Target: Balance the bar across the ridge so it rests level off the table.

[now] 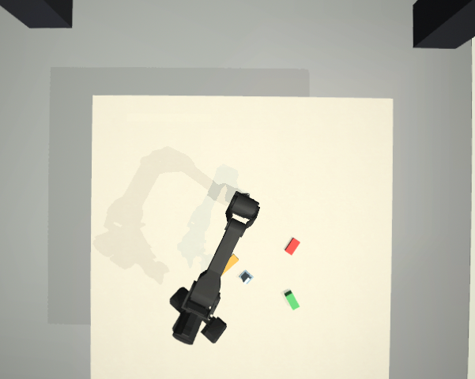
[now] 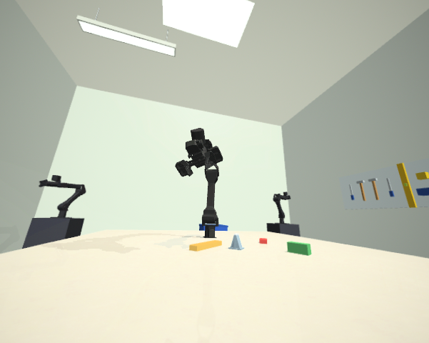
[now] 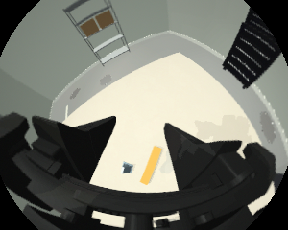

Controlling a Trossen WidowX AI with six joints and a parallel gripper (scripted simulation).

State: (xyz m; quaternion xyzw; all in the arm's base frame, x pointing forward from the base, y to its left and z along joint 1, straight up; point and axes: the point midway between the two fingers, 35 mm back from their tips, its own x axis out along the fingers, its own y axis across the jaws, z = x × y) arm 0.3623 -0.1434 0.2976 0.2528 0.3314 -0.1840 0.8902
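Note:
The orange bar [image 1: 231, 264] [image 2: 205, 246] [image 3: 152, 165] lies flat on the table. In the top view the arm hides part of it. The pale blue-grey ridge [image 1: 245, 276] [image 2: 236, 242] [image 3: 128, 168] stands upright beside the bar, apart from it, with nothing across its top. My gripper [image 3: 140, 123] is open and empty, high above the table. In the wrist view the bar and ridge show far below, between the fingers. The fingertips are not clearly visible in the top and exterior views.
A red block [image 1: 292, 246] [image 2: 263, 240] and a green block [image 1: 292, 301] [image 2: 298, 248] lie on the table, on the ridge's side away from the bar. A blue object [image 2: 223, 227] shows behind the arm's base in the exterior view. Other arms stand on dark pedestals in the background.

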